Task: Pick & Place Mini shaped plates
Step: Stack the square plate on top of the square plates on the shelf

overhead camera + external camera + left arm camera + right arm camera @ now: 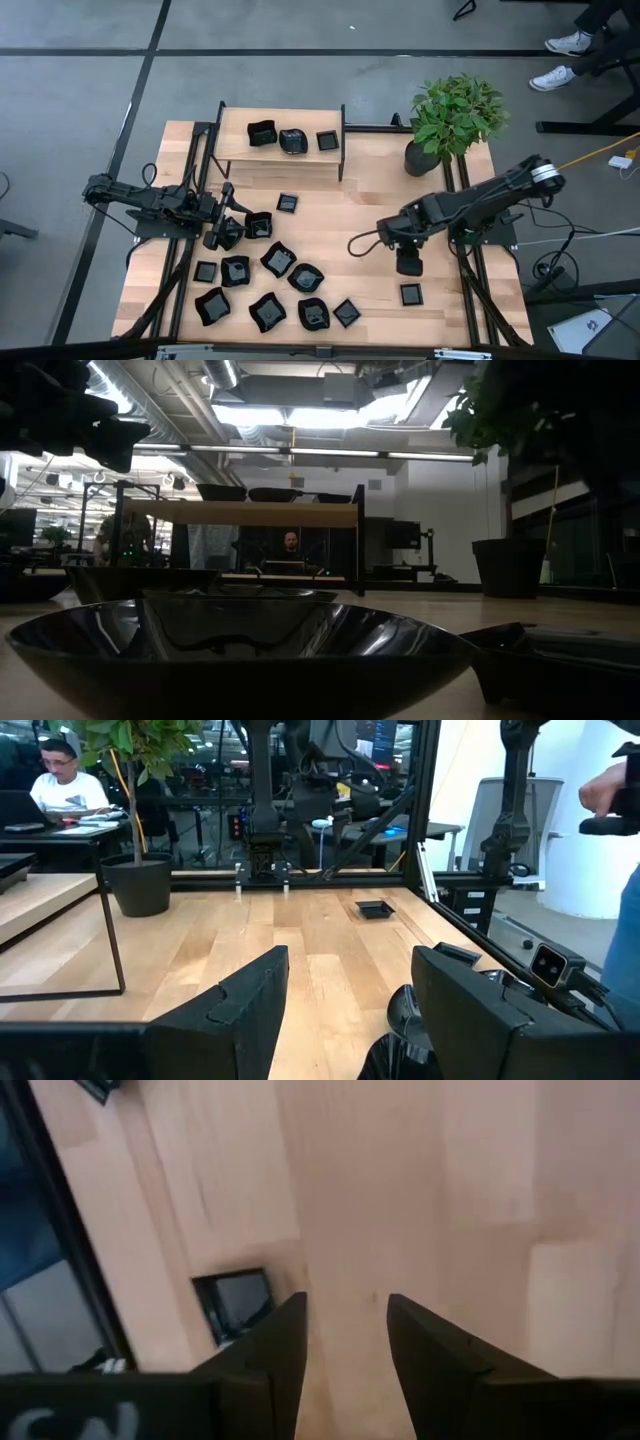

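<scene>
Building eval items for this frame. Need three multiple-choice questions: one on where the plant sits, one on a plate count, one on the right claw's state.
1. Where is the potted plant?
A) on the table, right of the shelf
B) on the shelf
C) among the front-left plates

2. How many mini plates lie on the shelf?
A) one
B) three
C) six

3. The right claw is:
A) shut on a plate
B) open and empty
C) out of view

Key:
1 A, it stands just off the shelf's right end.
2 B, the high view shows three dark dishes there.
3 B, its wrist view shows bare table between parted jaws.
</scene>
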You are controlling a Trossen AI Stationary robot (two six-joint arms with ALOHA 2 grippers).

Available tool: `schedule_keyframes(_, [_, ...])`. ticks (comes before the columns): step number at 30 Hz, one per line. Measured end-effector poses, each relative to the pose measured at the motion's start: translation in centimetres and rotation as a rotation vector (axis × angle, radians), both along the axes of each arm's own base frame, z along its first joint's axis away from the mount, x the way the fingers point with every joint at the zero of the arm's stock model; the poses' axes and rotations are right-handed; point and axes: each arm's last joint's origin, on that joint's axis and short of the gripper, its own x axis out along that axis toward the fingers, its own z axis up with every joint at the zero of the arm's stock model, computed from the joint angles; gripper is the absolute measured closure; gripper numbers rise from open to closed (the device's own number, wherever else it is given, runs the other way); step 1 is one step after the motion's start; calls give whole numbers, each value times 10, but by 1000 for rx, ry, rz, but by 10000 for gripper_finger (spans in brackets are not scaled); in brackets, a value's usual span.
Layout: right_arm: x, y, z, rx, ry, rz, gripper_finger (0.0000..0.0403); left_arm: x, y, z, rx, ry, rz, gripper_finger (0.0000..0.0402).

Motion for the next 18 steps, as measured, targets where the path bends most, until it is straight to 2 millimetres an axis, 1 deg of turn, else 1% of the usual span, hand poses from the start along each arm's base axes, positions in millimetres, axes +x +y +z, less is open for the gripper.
schedule_keyframes(4, [-6, 7, -4, 27, 22, -15, 263, 0, 0, 0, 0, 0, 0, 194])
schedule_keyframes(9, [-10, 19, -6, 35, 21, 9, 263, 0, 0, 0, 0, 0, 0, 194])
schedule_keyframes(14, [-12, 28, -5, 39, 3, 58, 263, 0, 0, 0, 0, 0, -1, 194])
schedule_keyframes(18, [-13, 35, -10, 27, 13, 116, 263, 0, 0, 0, 0, 0, -1, 194])
